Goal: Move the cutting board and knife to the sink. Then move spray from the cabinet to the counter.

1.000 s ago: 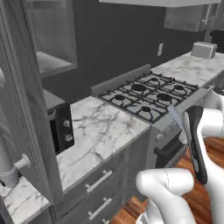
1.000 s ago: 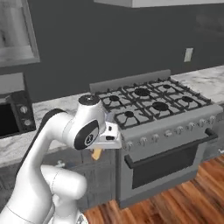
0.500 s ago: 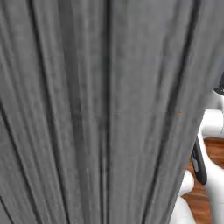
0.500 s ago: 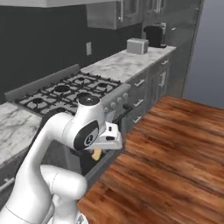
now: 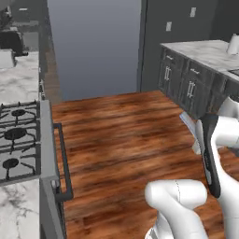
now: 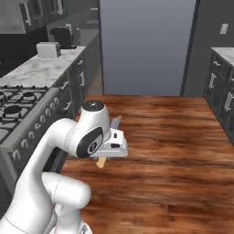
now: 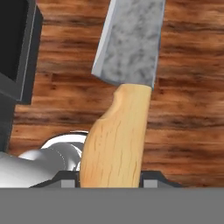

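My gripper (image 7: 111, 181) is shut on the knife (image 7: 117, 135), holding it by its pale wooden handle with the grey blade (image 7: 131, 39) pointing away from the hand. In the right base view the knife (image 6: 114, 124) sticks out past the white wrist, with the gripper (image 6: 107, 153) above the wooden floor. In the left base view the blade (image 5: 187, 122) shows beside the dark hand. A marble counter (image 5: 205, 51) lies across the floor to the right. The cutting board, sink and spray are out of view.
The stove (image 5: 14, 149) (image 6: 13, 109) stands at the left, its oven handle (image 5: 63, 161) jutting out. A toaster (image 6: 48, 49) sits on the counter (image 6: 41, 68) beyond it. Dark drawer fronts (image 5: 191, 84) line the right. Wooden floor (image 6: 173, 146) stretches ahead.
The whole picture has swung: the base has turned away from the stove and counter towards the open floor. The knife stays in the shut gripper.
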Robot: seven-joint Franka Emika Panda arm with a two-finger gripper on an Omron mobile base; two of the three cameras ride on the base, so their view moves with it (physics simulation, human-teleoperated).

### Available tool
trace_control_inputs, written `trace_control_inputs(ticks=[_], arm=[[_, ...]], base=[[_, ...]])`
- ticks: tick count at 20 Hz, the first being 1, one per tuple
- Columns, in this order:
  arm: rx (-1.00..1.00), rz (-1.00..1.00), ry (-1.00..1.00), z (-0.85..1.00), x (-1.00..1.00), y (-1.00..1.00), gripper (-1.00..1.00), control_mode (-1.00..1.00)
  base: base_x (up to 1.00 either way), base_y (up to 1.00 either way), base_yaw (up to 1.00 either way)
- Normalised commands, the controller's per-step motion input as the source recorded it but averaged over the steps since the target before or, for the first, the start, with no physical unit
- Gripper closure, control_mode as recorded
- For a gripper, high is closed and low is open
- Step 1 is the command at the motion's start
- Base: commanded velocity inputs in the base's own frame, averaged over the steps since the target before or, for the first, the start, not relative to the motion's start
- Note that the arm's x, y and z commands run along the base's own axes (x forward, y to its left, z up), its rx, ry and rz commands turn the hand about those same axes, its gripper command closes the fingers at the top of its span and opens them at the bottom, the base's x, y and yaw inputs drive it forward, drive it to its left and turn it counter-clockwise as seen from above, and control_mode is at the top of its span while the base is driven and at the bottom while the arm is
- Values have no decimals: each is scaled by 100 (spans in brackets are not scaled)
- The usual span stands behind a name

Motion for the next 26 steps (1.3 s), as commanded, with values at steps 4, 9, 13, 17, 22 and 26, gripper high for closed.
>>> trace_control_inputs(ticks=[4, 9, 13, 17, 22, 26], arm=[[0, 0, 0, 0, 0, 0, 100, 100], [0, 0, 0, 0, 0, 0, 100, 100], [0, 0, 0, 0, 0, 0, 100, 100], [0, 0, 0, 0, 0, 0, 100, 100], [0, 0, 0, 0, 0, 0, 100, 100], [0, 0, 0, 0, 0, 0, 100, 100]], base=[[26, 0, -63], [54, 0, -39], [65, 0, -26], [64, 2, -28], [60, 5, -36], [49, 5, -48]])
